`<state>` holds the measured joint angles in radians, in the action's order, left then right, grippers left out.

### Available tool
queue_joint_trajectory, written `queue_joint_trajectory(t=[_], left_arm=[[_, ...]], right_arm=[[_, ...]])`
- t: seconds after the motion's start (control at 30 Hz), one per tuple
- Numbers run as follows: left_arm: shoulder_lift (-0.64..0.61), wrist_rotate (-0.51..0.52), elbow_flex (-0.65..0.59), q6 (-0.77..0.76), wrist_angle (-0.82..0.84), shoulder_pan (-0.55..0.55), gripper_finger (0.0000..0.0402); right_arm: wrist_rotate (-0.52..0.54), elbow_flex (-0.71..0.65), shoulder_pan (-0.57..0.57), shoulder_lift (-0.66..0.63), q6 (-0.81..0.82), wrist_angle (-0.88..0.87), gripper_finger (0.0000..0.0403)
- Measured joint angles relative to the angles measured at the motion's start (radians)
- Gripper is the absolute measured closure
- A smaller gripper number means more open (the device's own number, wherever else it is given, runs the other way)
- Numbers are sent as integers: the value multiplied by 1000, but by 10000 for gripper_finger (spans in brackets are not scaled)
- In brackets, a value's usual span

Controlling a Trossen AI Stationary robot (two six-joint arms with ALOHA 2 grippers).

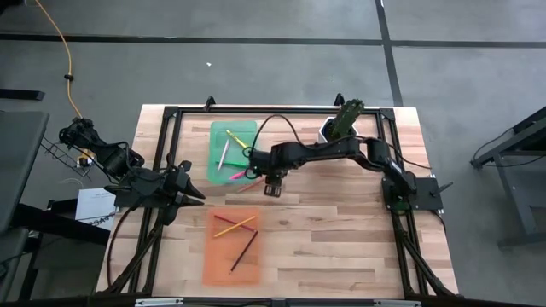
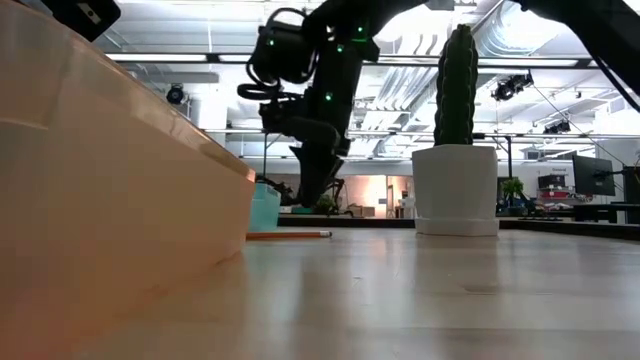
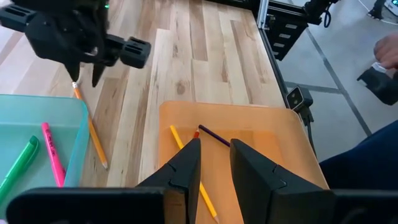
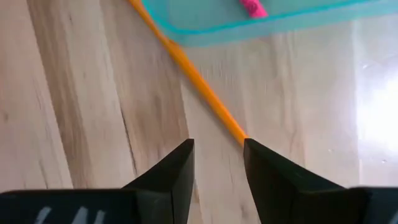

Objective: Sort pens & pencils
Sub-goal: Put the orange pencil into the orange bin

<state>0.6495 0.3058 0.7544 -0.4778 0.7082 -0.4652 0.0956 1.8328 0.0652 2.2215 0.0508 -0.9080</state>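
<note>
Right gripper (image 1: 271, 189) is where we look first — it hangs low over the wooden tabletop (image 1: 341, 230), just beside the translucent green tray (image 1: 223, 136), its fingers parted and empty, above and just short of the end of a thin orange pencil (image 4: 205, 90) that lies on the wood against the tray's edge. Inside that green tray we see a magenta pink pen (image 3: 53, 162) and a green pen (image 3: 18, 167), plus a pale one. Over in the translucent orange tray (image 1: 215, 264) lie a slim yellow pencil (image 1: 229, 221), a red pencil (image 1: 235, 228) crossing it and a dark brown-black pencil (image 1: 244, 251). Left gripper (image 1: 199, 197) waits at the tabletop's left side — fingers a narrow gap apart, nothing held. A tall green cactus in a white pot (image 2: 456, 150) stands at the far edge.
</note>
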Motion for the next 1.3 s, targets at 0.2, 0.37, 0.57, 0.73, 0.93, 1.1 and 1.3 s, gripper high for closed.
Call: queue_joint_trajectory(t=[0.2, 0.37, 0.57, 0.73, 0.93, 1.1, 1.3], left_arm=[[0, 21, 0, -17, 0, 0, 328], [0, 32, 0, -32, 0, 0, 328], [0, 62, 0, -57, 0, 0, 328], [1, 73, 0, -77, 0, 0, 328], [2, 81, 0, -101, 0, 0, 328], [3, 86, 0, -107, -1, 0, 328], [3, 92, 0, -113, -2, 0, 328]], right_arm=[[-52, -1, 37, 0, -115, -52, 274], [-52, -1, 54, 0, -177, -54, 274], [-33, -2, 62, 19, -196, -51, 274], [-2, -2, 57, 29, -226, -32, 274], [-17, -2, 57, 48, -251, -36, 274], [-16, -1, 59, 58, -267, -23, 274], [-21, -2, 67, 60, -287, -16, 274]])
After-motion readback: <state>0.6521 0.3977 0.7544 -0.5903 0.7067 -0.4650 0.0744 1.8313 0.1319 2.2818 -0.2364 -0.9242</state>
